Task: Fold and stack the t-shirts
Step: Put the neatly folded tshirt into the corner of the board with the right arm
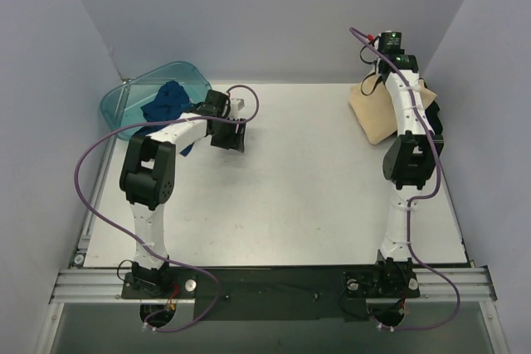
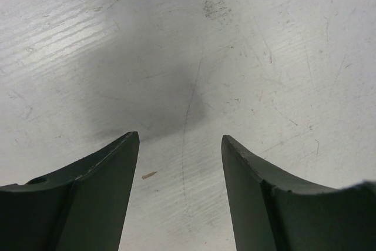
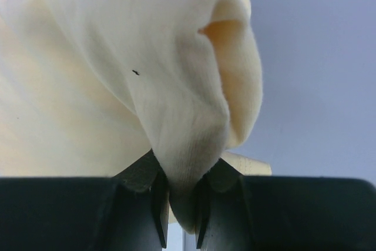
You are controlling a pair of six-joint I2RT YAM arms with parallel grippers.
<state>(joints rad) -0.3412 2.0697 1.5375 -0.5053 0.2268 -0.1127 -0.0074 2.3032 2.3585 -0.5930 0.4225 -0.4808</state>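
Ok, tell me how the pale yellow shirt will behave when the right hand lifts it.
Likely floppy: the pale yellow shirt bunches into a soft fold where the right hand pinches it, so the rest should hang and drape. Probably light for its size: the cloth looks thin. Its matte knit seems unlikely to slip from that grip.

From above, the right arm (image 1: 406,113) covered a strip of the tan shirt (image 1: 375,112), and the black shirt (image 1: 434,122) only peeked out beside it. The left arm (image 1: 178,132) hid part of the blue shirt (image 1: 170,99) and the basin (image 1: 124,109). On the wrist cams, the left fingers (image 2: 103,189) ran off the bottom edge, and the tan shirt spilled off the top and left.
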